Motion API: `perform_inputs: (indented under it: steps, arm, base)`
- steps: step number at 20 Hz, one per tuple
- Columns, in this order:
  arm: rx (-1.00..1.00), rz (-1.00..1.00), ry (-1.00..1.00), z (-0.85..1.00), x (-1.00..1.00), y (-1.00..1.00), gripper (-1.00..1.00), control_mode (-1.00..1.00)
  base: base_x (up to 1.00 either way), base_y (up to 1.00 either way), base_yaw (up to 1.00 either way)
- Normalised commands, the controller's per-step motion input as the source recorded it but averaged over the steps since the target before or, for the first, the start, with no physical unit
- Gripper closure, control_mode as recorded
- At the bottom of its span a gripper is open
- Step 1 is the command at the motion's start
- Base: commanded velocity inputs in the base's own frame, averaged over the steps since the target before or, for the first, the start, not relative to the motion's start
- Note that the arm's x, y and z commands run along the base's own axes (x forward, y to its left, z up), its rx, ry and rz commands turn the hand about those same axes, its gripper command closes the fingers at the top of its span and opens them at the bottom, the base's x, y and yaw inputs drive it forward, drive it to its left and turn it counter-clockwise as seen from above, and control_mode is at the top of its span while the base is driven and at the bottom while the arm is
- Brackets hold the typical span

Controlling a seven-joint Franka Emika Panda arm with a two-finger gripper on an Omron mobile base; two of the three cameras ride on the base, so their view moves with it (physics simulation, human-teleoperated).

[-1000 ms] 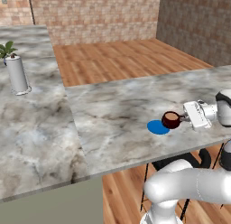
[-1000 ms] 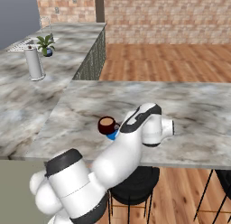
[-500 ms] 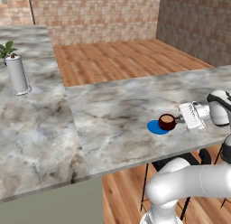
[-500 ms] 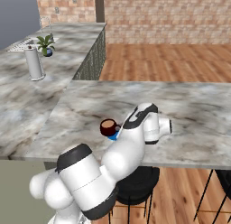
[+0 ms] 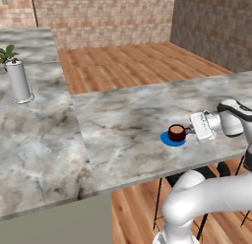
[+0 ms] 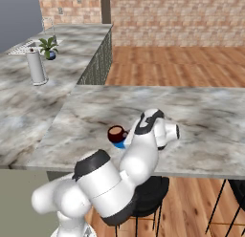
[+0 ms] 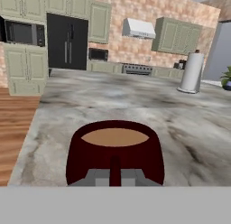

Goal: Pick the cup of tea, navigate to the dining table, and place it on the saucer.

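Already the cup of tea sits over the saucer on the bench, fingers clamped on its handle; rigid, light, probably spill-prone, so keep level.

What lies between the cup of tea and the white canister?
Bare marble top, nothing else, between the cup of tea and the white canister, seen in the left base view.
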Motion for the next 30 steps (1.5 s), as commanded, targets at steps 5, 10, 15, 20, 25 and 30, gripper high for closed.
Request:
perform_inputs:
  steps: [5,10,15,20,25,30]
  arm:
    - [0.0,0.0,0.0,-0.21,0.37,-0.01,1.0,-1.0]
    - [0.0,0.02,0.0,-0.22,0.19,-0.14,1.0,-1.0]
    - [0.0,0.05,0.0,-0.18,0.14,-0.16,1.0,-1.0]
    - [0.0,0.03,0.0,-0.18,0.22,-0.07,1.0,-1.0]
    - [0.0,0.01,0.0,-0.23,0.21,-0.01,1.0,-1.0]
    - [0.0,0.0,0.0,-0.21,0.19,0.0,1.0,-1.0]
  base:
    - [0.0,0.0,0.0]
    - [0.0,0.0,0.0]
    - [0.0,0.0,0.0]
    - [0.0,0.0,0.0]
    - [0.0,0.0,0.0]
    - [0.0,0.0,0.0]
